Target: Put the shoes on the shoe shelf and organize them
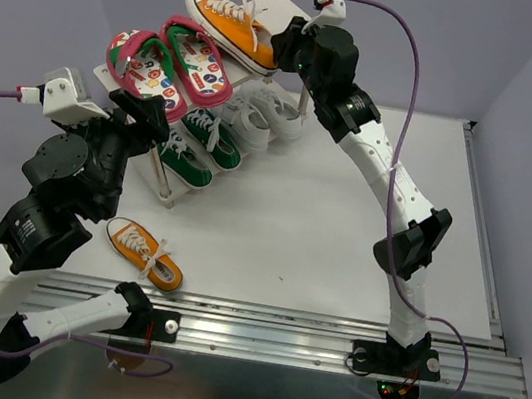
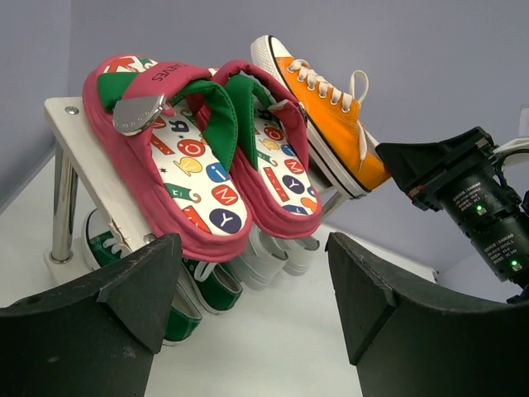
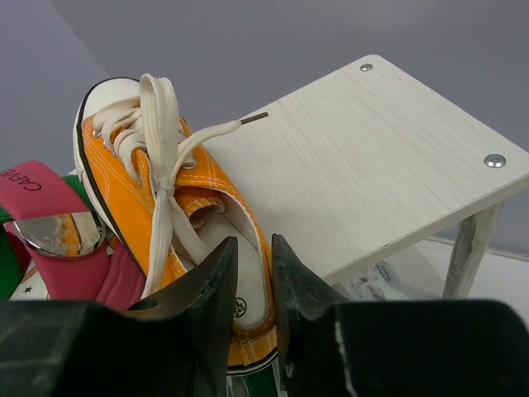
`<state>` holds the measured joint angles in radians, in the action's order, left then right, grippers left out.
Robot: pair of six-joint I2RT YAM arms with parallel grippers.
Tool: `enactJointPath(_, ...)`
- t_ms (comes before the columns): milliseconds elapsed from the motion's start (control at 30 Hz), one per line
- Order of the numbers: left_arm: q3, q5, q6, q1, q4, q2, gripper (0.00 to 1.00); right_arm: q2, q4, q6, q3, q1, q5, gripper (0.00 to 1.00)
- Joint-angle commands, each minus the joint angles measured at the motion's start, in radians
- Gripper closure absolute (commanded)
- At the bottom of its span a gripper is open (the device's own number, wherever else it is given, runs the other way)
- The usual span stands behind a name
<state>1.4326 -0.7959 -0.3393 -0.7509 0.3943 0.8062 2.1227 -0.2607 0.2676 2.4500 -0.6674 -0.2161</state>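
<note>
The cream shoe shelf [image 1: 277,4] stands at the back left. On its top board lie the pink-red flip-flops [image 1: 166,64] and one orange sneaker [image 1: 234,28]. The green sneakers [image 1: 198,148] and white sneakers [image 1: 264,118] sit on the lower tier. My right gripper [image 3: 252,256] is closed on the side wall of that orange sneaker [image 3: 157,198] near its heel, one finger inside the opening; the shoe rests on the board [image 3: 364,157]. The second orange sneaker [image 1: 143,253] lies on the table at the front left. My left gripper [image 2: 252,298] is open and empty, facing the shelf.
The top board has bare room to the right of the orange sneaker. In the left wrist view the right arm's wrist [image 2: 463,190] hangs just right of the shelf. The table's metal rail [image 1: 276,328] runs along the near edge.
</note>
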Motion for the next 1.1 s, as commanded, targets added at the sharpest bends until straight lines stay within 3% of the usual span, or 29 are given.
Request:
enactJointPath(0, 0.002, -0.005, -0.006, 0.001, -0.026, 0.008, 0.18, -0.07, 0.035, 0.002, -0.045, 0.002, 0.037, 0.66)
enactJointPath(33, 0.0, -0.005, -0.006, 0.001, -0.026, 0.007, 0.18, -0.078, 0.044, 0.002, -0.054, 0.002, 0.044, 0.55)
enactJointPath(67, 0.0, -0.006, -0.006, 0.001, -0.025, 0.007, 0.18, -0.09, 0.049, 0.001, -0.06, 0.002, 0.052, 0.28)
enactJointPath(233, -0.001, -0.006, -0.006, 0.001, -0.026, 0.005, 0.18, -0.125, 0.066, 0.022, -0.074, 0.002, 0.121, 0.06)
enactJointPath(700, -0.008, -0.006, -0.006, 0.001, -0.02, -0.018, 0.18, -0.147, 0.084, 0.154, -0.149, 0.1, 0.279, 0.0)
enactJointPath(1067, 0.002, -0.005, -0.007, 0.001, -0.017, -0.015, 0.18, -0.006, 0.083, 0.22, -0.011, 0.161, 0.449, 0.0)
